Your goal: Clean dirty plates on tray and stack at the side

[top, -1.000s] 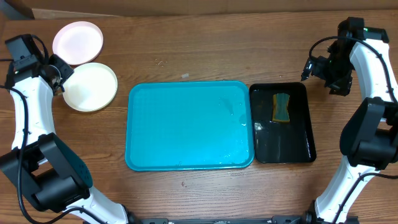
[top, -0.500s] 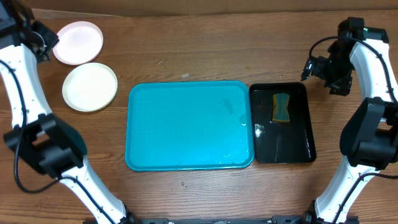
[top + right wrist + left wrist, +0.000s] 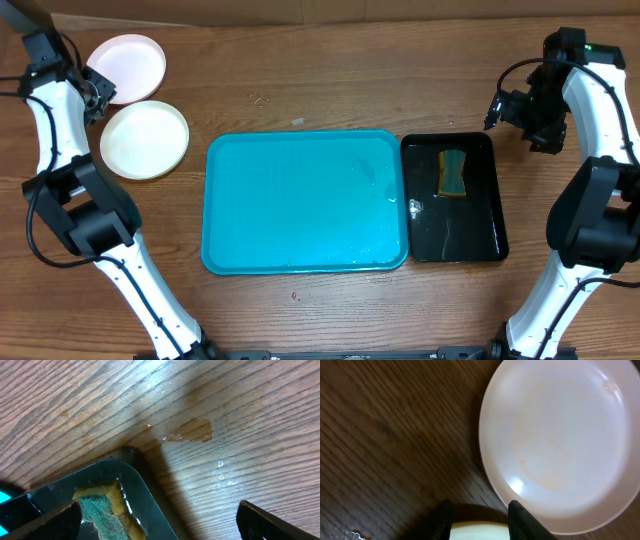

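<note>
Two lie left of the tray [image 3: 300, 200], unstacked: white plate [image 3: 125, 68], yellow plate [image 3: 145, 138]; left pincer [image 3: 479, 512] half-spread over the yellow rim, grip unclear; right pincer [image 3: 159, 510] wide, empty. Pinch rim squarely, lift level, centre on white plate.

Left arm only: your left gripper [image 3: 96, 94] comes back down from the far left, now just beside the white plate [image 3: 126, 68].

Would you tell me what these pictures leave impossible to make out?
Plate count, overhead: only the white plate and the yellow-green plate show; any other beneath them would be hidden.
Left fingers, left wrist: tips in view near the bottom edge, but contact with the yellow-green plate is unclear.
Sponge, right wrist: lower part cut off by the bottom edge.
</note>
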Motion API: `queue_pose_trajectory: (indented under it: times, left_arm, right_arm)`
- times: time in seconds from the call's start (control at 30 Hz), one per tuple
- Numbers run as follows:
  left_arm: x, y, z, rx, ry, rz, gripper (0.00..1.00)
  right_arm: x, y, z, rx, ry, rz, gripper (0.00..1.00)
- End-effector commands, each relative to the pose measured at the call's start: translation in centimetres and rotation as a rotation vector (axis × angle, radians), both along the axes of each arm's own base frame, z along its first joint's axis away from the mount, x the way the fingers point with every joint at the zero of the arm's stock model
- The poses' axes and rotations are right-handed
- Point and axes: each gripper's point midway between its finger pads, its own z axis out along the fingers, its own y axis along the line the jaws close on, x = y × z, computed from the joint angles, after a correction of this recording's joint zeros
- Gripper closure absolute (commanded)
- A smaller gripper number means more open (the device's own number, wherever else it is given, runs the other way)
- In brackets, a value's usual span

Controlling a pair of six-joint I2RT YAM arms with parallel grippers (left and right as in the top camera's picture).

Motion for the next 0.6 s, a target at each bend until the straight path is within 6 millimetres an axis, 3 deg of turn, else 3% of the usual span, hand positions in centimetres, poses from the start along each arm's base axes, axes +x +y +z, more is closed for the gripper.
queue_pose_trajectory:
  times: [0.0, 0.2, 0.4, 0.57]
  left_arm:
    - [0.4, 1.4, -1.5, 0.011, -0.011, 0.076, 0.62]
    - [1.6, 2.0, -1.7, 0.026, -0.063, 0.089, 0.63]
    - [2.6, 2.4, -3.9, 0.029, -0.082, 0.091, 0.63]
    - [2.6, 2.3, -5.3, 0.023, -0.069, 0.090, 0.69]
  right_arm:
    - [0.5, 0.0, 1.8, -0.009, -0.052, -0.003, 0.00]
    - [0.5, 0.0, 1.8, -0.009, -0.052, -0.003, 0.00]
    - [0.5, 0.0, 1.8, -0.009, -0.052, -0.003, 0.00]
    - [0.5, 0.0, 1.8, -0.009, -0.051, -0.003, 0.00]
